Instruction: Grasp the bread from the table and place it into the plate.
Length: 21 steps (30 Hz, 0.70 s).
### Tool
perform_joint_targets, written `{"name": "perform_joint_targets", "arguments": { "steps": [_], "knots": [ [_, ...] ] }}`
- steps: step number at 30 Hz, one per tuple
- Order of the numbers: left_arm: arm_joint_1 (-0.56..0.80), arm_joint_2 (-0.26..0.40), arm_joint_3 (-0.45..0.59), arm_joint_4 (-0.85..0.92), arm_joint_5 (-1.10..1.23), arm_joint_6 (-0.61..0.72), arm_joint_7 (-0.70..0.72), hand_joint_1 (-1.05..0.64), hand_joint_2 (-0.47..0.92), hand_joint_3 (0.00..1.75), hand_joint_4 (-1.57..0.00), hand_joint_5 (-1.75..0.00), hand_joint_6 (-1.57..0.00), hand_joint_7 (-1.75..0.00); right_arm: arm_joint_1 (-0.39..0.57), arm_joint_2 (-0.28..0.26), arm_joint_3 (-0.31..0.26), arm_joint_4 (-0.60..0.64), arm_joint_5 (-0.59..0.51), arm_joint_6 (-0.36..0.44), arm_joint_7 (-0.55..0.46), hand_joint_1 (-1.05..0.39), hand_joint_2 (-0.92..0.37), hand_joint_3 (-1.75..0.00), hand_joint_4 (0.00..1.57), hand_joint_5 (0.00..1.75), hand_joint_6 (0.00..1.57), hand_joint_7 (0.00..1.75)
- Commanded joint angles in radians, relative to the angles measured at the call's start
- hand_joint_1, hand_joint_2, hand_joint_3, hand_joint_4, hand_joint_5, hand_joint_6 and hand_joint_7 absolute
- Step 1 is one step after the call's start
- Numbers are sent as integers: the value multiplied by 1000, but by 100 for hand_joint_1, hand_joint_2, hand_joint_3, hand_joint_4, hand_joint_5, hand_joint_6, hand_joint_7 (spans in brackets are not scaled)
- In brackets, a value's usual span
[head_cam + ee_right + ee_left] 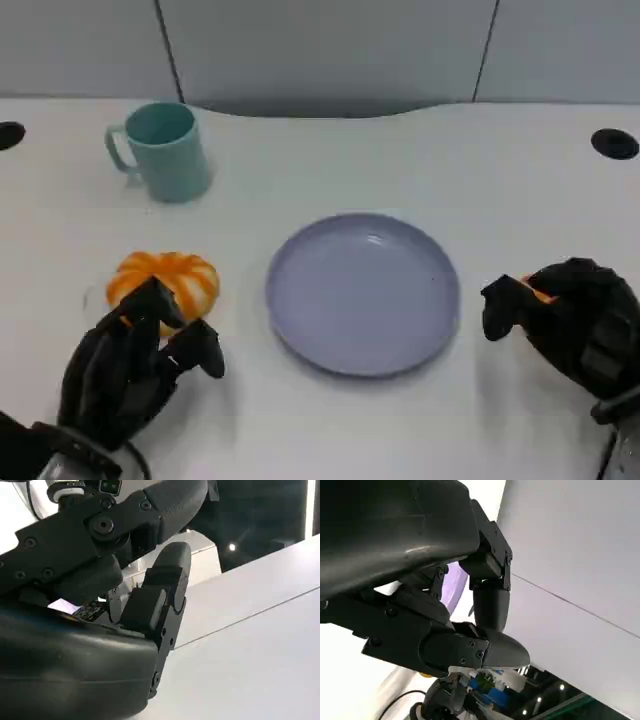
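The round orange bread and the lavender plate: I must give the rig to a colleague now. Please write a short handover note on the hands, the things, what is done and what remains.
Left hand: above the table just in front of the round orange bread with pale stripes, fingers apart, holding nothing; contact with the bread cannot be judged.
Right hand: beside the right rim of the round lavender plate, fingers curled in; something orange shows at them, so its grip is unclear.
Bread: on the table, left of the plate. A teal mug stands behind it.
Done: left hand is at the bread.
Left: grasp the bread, lift it, put it on the plate.
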Motion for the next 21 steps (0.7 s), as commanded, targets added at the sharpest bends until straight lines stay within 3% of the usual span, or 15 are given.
{"name": "perform_joint_targets", "arguments": {
  "steps": [1, 21],
  "knots": [
    [-4, 19, 5, 11, 2, 4, -8, -83, 92, 28, -72, -175, -62, -152, -18, -18, 1, 1, -6, 0, 3, -47, -83, 0, 76, 136, 124, 1],
    [-8, 15, 6, 20, 9, -23, -6, -84, 92, 29, -72, -175, -64, -151, -24, -21, -1, 6, -8, -9, -6, -48, -83, 0, 76, 133, 125, 1]
  ]
}}
